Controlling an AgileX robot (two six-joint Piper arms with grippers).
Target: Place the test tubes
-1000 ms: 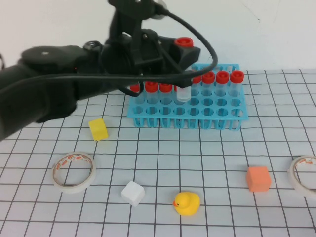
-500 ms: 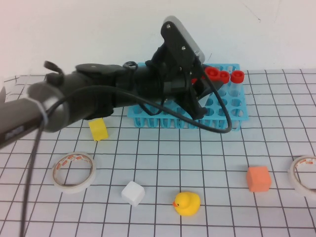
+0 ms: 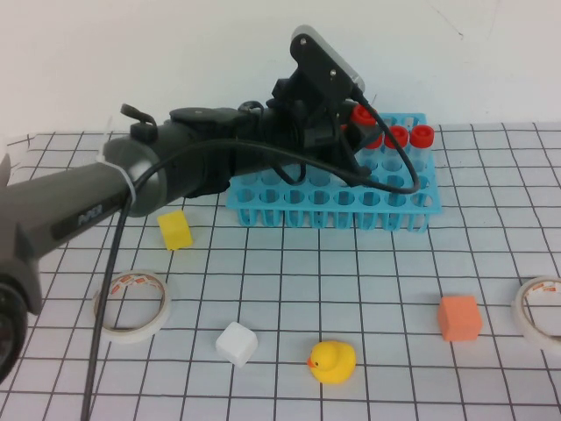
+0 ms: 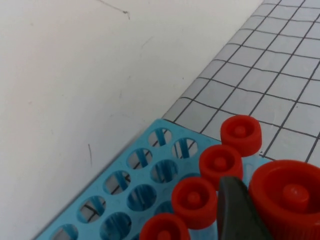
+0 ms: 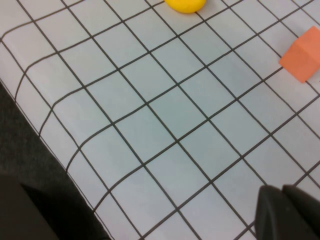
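**Tube over the rack.** On the gridded worktop (image 3: 368,263), the left arm (image 3: 175,175) stretches to the blue rack (image 3: 333,215), which stands by the far edge about midway along. The left end effector (image 3: 349,132) hovers over the middle of the rack, apparently pinching a red-capped test tube (image 4: 295,195). In the left wrist view the tube's cap sits tight against one dark finger (image 4: 240,210), nearer the camera than the caps of the seated tubes (image 4: 220,162) lined up beside it. The right end effector (image 5: 287,212), pressed together and holding nothing, hangs low by the worktop's near edge, with the orange cube (image 5: 302,52) and yellow duck (image 5: 185,4) in its camera's sight. The step in hand looks like seating the tube in a free hole in front of the seated tubes. Doing it well likely means keeping the tube upright, centring it over the hole and lowering it straight until it bottoms. Only then should the end effector let go, without nudging the neighbouring caps.
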